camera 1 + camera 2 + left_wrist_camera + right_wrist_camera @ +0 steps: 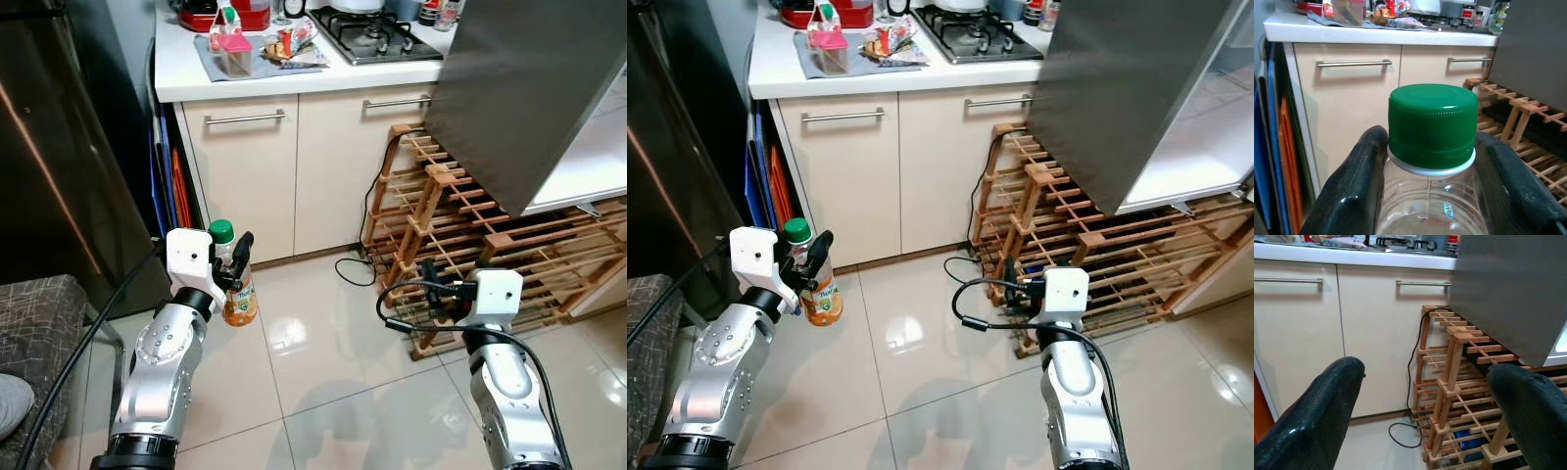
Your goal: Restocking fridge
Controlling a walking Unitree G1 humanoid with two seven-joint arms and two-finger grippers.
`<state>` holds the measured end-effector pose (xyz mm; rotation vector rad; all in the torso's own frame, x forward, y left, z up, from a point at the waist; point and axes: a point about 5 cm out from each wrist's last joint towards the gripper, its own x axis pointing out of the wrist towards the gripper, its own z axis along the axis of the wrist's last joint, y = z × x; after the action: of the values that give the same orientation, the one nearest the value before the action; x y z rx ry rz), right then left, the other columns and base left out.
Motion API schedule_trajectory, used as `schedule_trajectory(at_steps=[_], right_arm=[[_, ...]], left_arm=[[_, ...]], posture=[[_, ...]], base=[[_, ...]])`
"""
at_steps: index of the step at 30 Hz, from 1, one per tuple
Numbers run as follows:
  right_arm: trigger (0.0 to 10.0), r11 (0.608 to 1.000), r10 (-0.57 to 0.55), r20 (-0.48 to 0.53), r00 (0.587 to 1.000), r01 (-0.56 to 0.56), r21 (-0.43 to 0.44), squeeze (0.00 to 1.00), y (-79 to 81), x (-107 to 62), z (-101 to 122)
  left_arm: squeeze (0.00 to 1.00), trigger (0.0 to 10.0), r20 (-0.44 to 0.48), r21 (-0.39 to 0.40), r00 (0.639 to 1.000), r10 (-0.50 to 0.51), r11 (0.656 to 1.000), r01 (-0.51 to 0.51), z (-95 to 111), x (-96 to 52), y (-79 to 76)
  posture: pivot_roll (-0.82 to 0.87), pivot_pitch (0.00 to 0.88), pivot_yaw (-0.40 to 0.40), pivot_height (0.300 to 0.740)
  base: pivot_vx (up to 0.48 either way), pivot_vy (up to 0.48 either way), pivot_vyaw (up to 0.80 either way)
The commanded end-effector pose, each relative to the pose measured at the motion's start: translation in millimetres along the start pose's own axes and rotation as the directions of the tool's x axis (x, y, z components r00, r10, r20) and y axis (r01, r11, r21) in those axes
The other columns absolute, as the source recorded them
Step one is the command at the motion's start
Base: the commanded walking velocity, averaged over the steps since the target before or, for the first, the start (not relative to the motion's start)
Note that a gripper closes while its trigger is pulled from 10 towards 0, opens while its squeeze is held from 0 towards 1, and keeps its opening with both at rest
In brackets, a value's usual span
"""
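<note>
A clear bottle (238, 284) with a green cap (1432, 125) and orange label, held between black fingers (1354, 191). Cream cabinets (250, 166), white counter (186, 73), light-brown wooden rack (470, 245), glossy off-white floor tiles (333, 372).

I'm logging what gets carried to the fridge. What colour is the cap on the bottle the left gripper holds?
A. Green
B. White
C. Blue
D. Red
A: the bottle in the left gripper has a green cap, seen close up in the left wrist view with the jaws closed on the neck just below it.
</note>
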<state>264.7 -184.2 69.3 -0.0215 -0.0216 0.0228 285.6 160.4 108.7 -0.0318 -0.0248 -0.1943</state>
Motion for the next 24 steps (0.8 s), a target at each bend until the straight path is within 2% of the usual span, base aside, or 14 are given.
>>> schedule_trajectory(at_steps=[1,3,11,15,17,24], right_arm=[[10.0,1.000,0.024,0.023,0.999,-0.024,0.007,0.00,3.6,4.3,7],[10.0,0.999,0.043,0.036,0.998,-0.044,0.004,0.00,6.7,6.3,10],[10.0,0.999,0.042,0.049,0.998,-0.042,0.008,0.00,10.0,14.1,13],[10.0,0.999,0.042,0.046,0.998,-0.042,0.004,0.00,8.8,15.1,12],[10.0,0.999,0.044,0.042,0.998,-0.045,0.011,0.00,9.4,15.3,11],[10.0,0.998,0.059,0.026,0.998,-0.059,0.014,0.00,11.9,13.3,9]], left_arm=[[0.00,10.0,0.072,0.025,0.997,-0.013,1.000,0.011,16,3.1,-7.0],[0.00,10.0,0.088,0.026,0.996,-0.018,1.000,0.016,19,3.5,-8.1],[0.00,10.0,0.093,0.045,0.993,-0.074,0.997,0.070,20,9.6,-14.4],[0.00,10.0,0.085,0.034,0.995,-0.042,0.999,0.040,20,13.2,-8.7],[0.00,10.0,0.059,-0.006,0.998,0.023,1.000,-0.022,14,12.6,1.1],[0.00,10.0,0.050,0.039,0.999,0.010,0.999,-0.012,12,15.3,-2.5]], posture=[[-0.03,0.000,-0.040,0.740],[-0.03,0.000,-0.041,0.740],[-0.04,0.000,-0.019,0.740],[-0.04,0.000,-0.013,0.740],[-0.04,0.000,-0.015,0.740],[-0.05,0.000,-0.020,0.740]], base=[[0.000,0.000,-0.60],[0.000,0.000,-0.60],[0.000,-0.434,-0.60],[0.124,-0.412,-0.60],[0.148,0.000,-0.59],[0.000,0.000,-0.59]])
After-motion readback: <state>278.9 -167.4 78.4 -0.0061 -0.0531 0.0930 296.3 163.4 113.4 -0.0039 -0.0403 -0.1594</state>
